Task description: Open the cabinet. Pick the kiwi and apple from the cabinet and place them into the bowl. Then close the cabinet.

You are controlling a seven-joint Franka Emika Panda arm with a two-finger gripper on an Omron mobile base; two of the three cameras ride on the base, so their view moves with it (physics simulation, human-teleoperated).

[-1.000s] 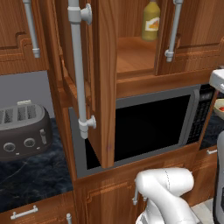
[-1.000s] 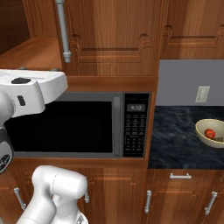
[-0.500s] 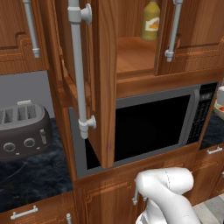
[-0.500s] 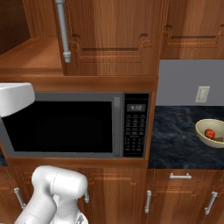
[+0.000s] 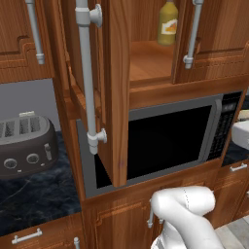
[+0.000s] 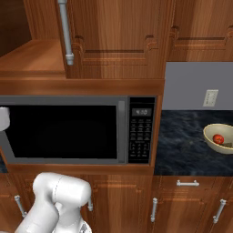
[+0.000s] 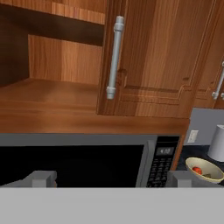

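Left base view: the cabinet [image 5: 146, 63] has its left door swung open, edge-on to the camera, long silver handle [image 5: 87, 73] facing out; a yellow bottle [image 5: 168, 23] stands on the bare shelf inside; below sits a black microwave [image 5: 160, 141], with a grey toaster [image 5: 24, 146] on the dark counter to its left.

Right base view: the cream bowl [image 6: 214, 136] rests on the dark counter right of the microwave, the red apple [image 6: 218, 139] inside it.

Hand view: the gripper [image 7: 111, 180] is spread wide, both fingertips [image 7: 41, 178] apart, holding and touching nothing; the bowl with the apple lies at lower right.
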